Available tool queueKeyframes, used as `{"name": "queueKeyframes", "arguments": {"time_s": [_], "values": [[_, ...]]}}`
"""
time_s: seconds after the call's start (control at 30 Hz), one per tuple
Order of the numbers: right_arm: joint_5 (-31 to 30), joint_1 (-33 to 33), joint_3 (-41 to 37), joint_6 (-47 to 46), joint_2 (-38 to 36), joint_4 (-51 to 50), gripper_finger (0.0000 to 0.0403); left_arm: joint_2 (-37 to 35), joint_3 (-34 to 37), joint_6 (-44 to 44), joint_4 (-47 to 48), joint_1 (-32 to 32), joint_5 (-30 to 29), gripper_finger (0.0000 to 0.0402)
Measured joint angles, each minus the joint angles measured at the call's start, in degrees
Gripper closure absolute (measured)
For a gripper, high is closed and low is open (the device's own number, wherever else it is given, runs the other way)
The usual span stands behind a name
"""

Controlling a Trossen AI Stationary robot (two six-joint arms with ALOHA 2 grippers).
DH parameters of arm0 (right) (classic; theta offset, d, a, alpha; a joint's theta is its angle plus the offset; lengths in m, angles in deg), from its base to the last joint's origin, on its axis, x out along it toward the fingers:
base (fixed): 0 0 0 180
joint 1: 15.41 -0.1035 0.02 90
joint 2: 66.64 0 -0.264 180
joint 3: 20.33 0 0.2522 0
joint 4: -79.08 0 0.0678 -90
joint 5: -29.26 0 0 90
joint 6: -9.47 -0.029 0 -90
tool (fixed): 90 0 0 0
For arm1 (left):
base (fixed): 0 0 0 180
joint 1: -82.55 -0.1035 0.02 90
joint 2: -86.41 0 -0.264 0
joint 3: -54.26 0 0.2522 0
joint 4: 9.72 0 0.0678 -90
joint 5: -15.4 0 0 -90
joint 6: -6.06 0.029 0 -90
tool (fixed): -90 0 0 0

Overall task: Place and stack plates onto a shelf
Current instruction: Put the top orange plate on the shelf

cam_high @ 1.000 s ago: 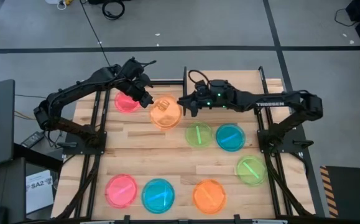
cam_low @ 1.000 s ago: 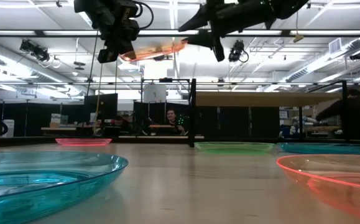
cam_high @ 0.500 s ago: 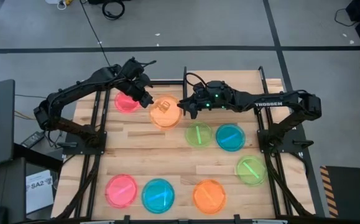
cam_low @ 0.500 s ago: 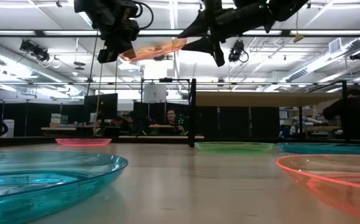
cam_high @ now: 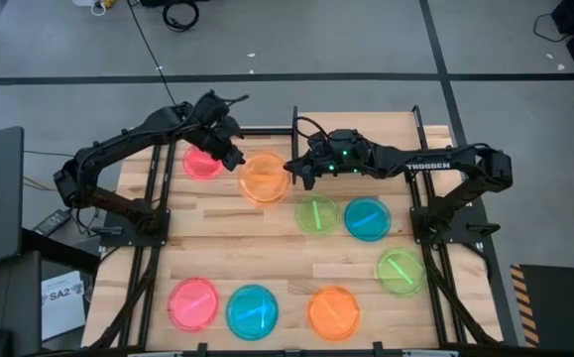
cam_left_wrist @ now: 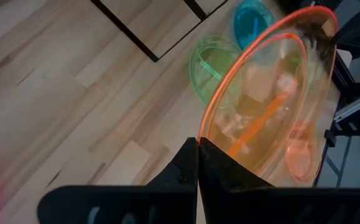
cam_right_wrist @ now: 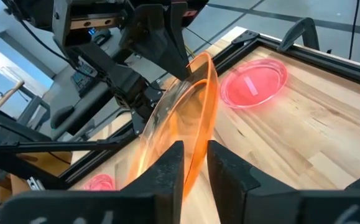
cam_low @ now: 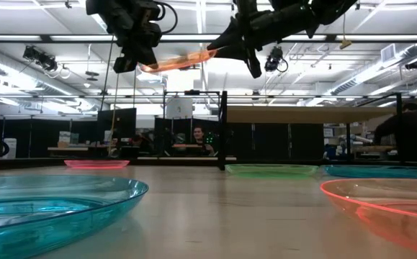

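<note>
An orange plate (cam_high: 263, 178) is in the air over the table's far middle, between both arms. My left gripper (cam_high: 235, 162) is shut on its left rim. My right gripper (cam_high: 289, 171) is open at its right rim; in the right wrist view its fingers (cam_right_wrist: 169, 167) stand on either side of the rim (cam_right_wrist: 198, 149) with a gap. The shelf (cam_low: 302, 114) stands at the far right, under the right arm. A pink plate (cam_high: 203, 162) lies flat on the table below the left gripper. My left gripper (cam_left_wrist: 198, 144) pinches the orange plate's rim (cam_left_wrist: 206, 127) between its two shut fingers, coming from the table's left. The plate is lifted clear and tilted, with the held edge (cam_low: 149, 67) lower than the far edge (cam_low: 209, 52).
Several more plates lie flat on the table: green (cam_high: 316, 214) and blue (cam_high: 367, 218) in the middle, green (cam_high: 401, 270) at the right, pink (cam_high: 193, 302), blue (cam_high: 253, 310) and orange (cam_high: 332, 312) along the near edge. Black frame posts (cam_low: 222, 129) rise at the far side.
My right gripper has partly closed at the orange plate, and its fingers now straddle the plate's right rim. My left gripper has kept the plate in the air.
</note>
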Motion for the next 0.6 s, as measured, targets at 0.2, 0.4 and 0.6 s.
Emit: {"name": "queueKeyframes", "arguments": {"time_s": [0.2,0.4,0.6], "values": [[-0.1,0.0,0.0,0.0,0.0,-0.3,0.0360,0.0,0.0,0.0,-0.1,0.0,-0.1,0.0398],[-0.4,0.1,-0.1,-0.1,0.0,-0.3,0.0369,0.0,0.0,0.0,-0.1,0.0,0.0,0.0384],[-0.5,0.0,-0.1,0.0,0.0,0.1,0.0370,0.0,0.0,0.1,-0.5,0.1,0.5,0.0364]]}}
